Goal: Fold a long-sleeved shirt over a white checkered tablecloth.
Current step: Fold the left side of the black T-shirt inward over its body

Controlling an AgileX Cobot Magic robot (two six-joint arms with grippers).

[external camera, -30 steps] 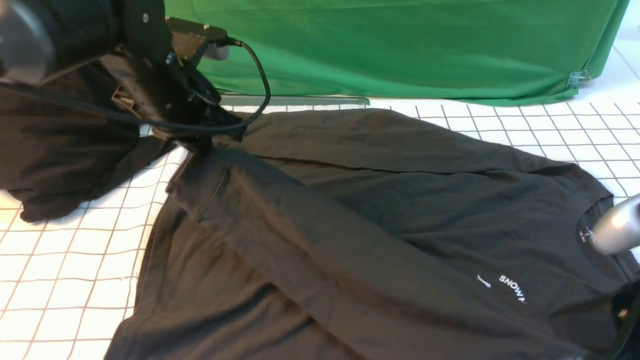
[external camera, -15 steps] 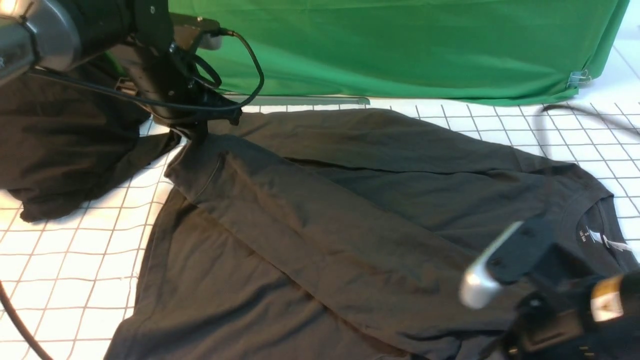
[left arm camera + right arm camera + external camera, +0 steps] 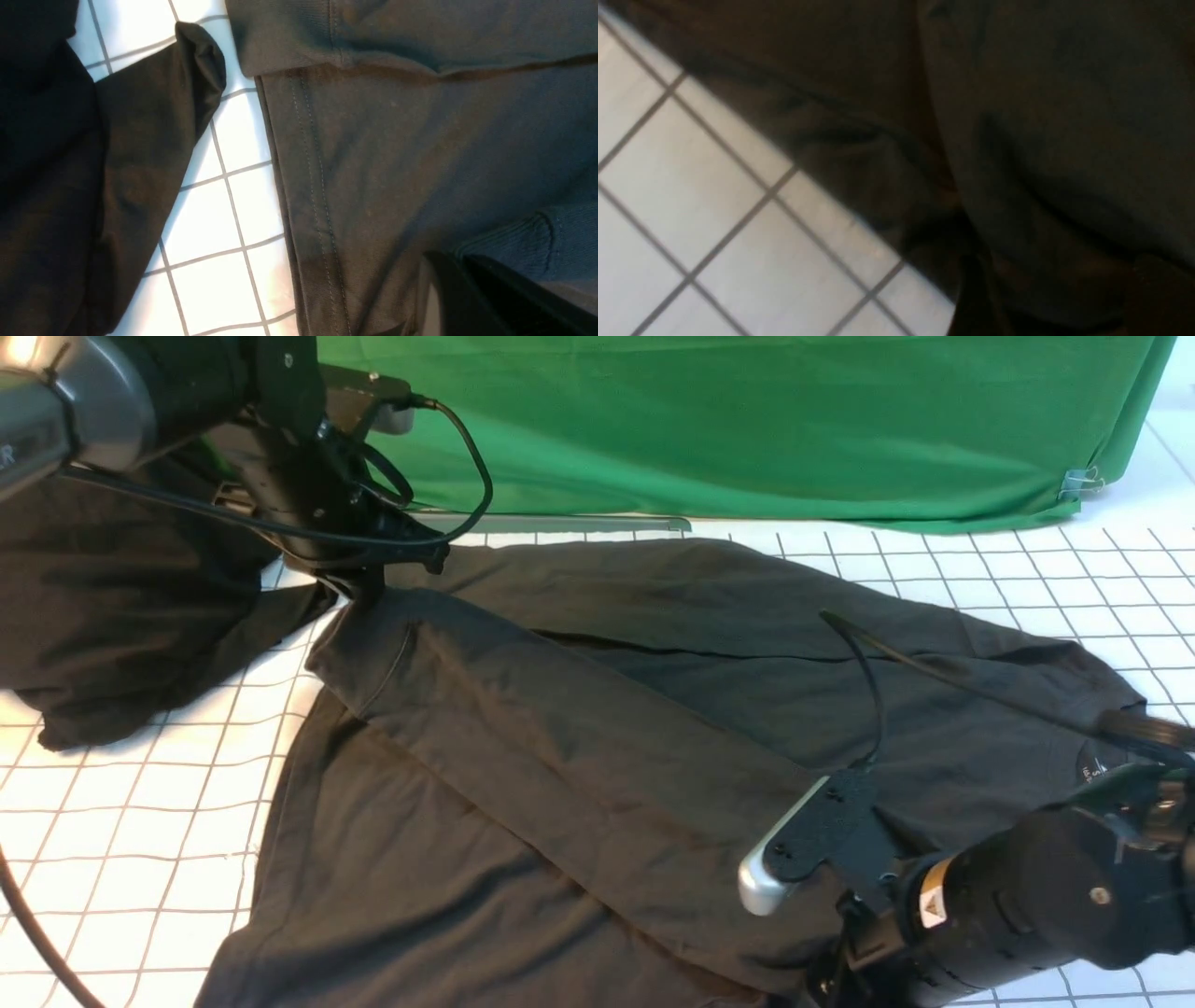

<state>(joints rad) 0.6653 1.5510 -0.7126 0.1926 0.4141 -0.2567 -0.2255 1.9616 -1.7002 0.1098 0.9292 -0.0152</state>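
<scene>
Long-sleeved shirt (image 3: 597, 709) spread flat on the checkered tablecloth (image 3: 121, 859), collar to the right, one sleeve laid diagonally across the body. To its left, a second garment (image 3: 121, 607), just apart. Behind both, backdrop fabric (image 3: 747, 420). Left gripper (image 3: 364, 590) at the shirt's far left corner.

1. My left arm (image 3: 140, 392) reaches forward on the far left, with the wrist angled steeply downward.
2. The left gripper (image 3: 369, 586) points down, its jaws pressed together.
3. My right arm (image 3: 1046, 896) sits low at the near right, forearm pointing left.
4. The right gripper (image 3: 838, 978) dips past the picture's lower edge, so I can't make out its jaws.
</scene>
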